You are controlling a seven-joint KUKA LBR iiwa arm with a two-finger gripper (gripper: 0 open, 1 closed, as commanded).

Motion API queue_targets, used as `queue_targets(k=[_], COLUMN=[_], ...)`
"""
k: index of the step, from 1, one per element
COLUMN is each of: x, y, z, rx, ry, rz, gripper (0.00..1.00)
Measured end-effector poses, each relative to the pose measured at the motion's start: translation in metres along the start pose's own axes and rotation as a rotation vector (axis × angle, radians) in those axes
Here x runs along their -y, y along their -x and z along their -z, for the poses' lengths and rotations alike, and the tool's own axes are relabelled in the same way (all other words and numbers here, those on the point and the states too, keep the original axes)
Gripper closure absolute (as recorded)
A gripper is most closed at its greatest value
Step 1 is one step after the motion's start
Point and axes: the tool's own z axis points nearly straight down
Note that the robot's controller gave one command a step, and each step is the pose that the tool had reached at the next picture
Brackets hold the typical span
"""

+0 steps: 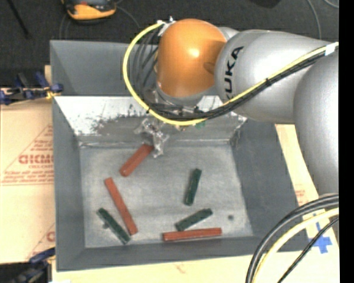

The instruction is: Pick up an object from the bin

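- The gripper (155,146) is down inside the bin (68,181), close to the back wall.
- It sits right at the upper end of the top red bar (135,160). That bar lies tilted on the floor, its lower end pointing down-left.
- Whether the gripper is clenched or released, I cannot tell; nor can I tell if it touches the bar or hangs just above its tip.
- The orange cover (186,58) on the wrist looms above and right of the top red bar, and the silver arm (271,81) runs off further right from there.
- Below the top red bar, slightly to the left, is the long red bar (120,205), slanting down to the right.
- Touching that one's lower end, further below and left of the top red bar, lies the left green bar (113,225).
- Right of the top red bar and a little lower, well apart from it, is the mid green bar (192,186), nearly upright.
- Further down on that same side the low green bar (193,219) lies tilted.
- Just under it, the farthest of all from the top red bar, the flat red bar (192,234) runs level along the front wall.
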Motion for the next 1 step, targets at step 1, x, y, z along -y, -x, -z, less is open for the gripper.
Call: queue_targets(k=[1], x=[0.0], y=[-0.0002], z=[-0.0004], rx=[-0.001], ry=[0.001], rz=[-0.001], gripper=[1.0])
